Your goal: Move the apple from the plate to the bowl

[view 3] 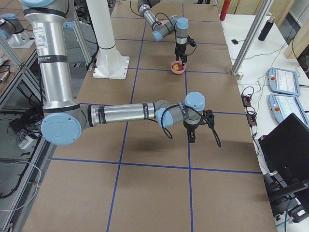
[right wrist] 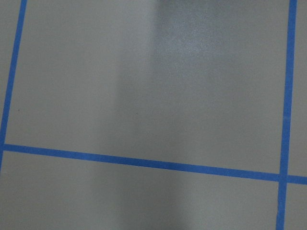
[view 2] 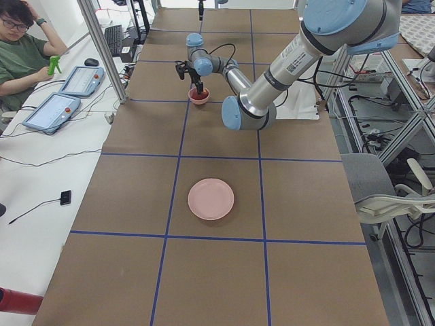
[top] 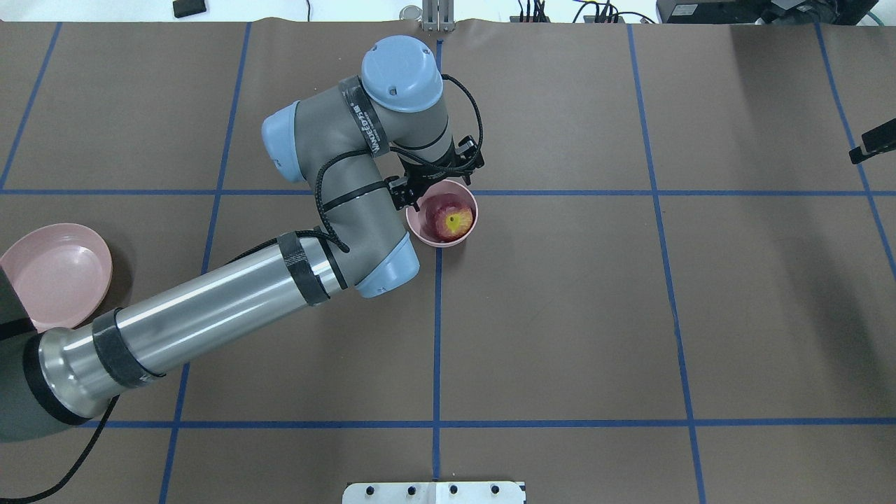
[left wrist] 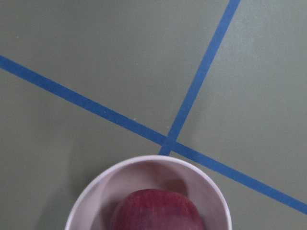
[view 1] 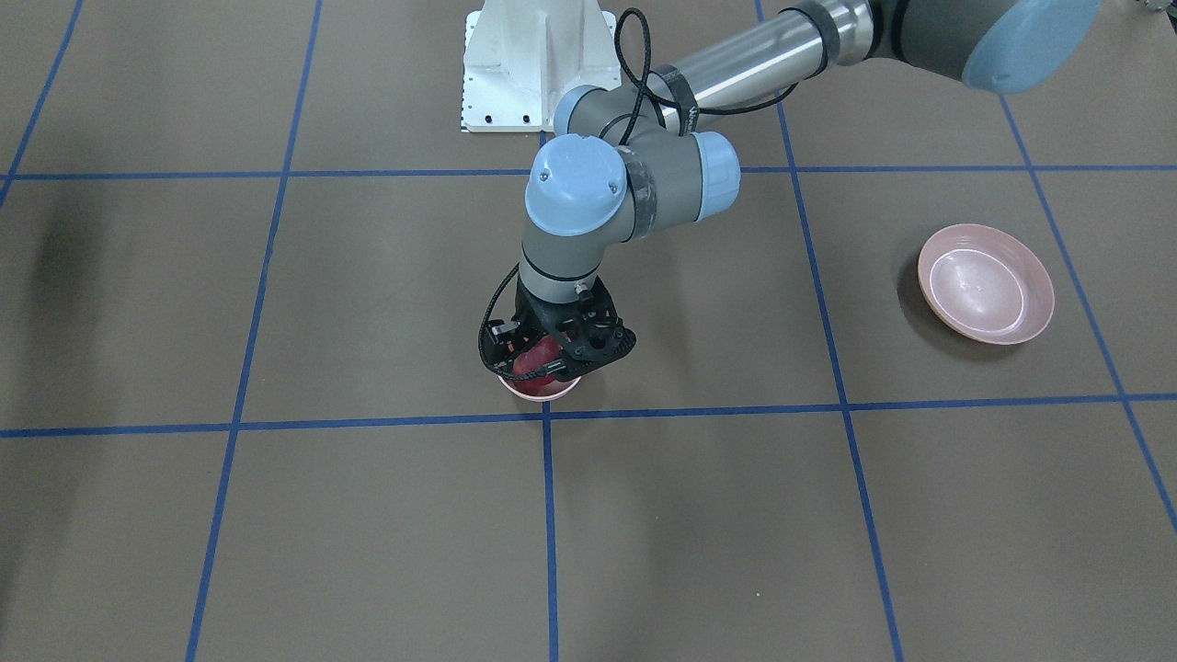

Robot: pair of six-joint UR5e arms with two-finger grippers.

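The dark red apple (top: 451, 220) with its yellow patch up lies inside the small pink bowl (top: 420, 229) near the table's middle. My left gripper (view 1: 554, 349) hangs straight over the bowl, fingers spread to either side of the apple (view 1: 535, 360) and not touching it. The left wrist view shows the apple (left wrist: 156, 211) resting in the bowl (left wrist: 93, 194). The wide pink plate (top: 52, 276) sits bare at the robot's far left, also seen in the front view (view 1: 986, 283). My right gripper (view 3: 192, 137) hovers well above bare table; I cannot tell its state.
Brown table with a blue tape grid. The white robot base (view 1: 538, 64) stands at the robot's side. An operator (view 2: 24, 47) sits with tablets (view 2: 51, 112) beyond the far edge. A black piece (top: 871, 143) shows at the overhead view's right edge.
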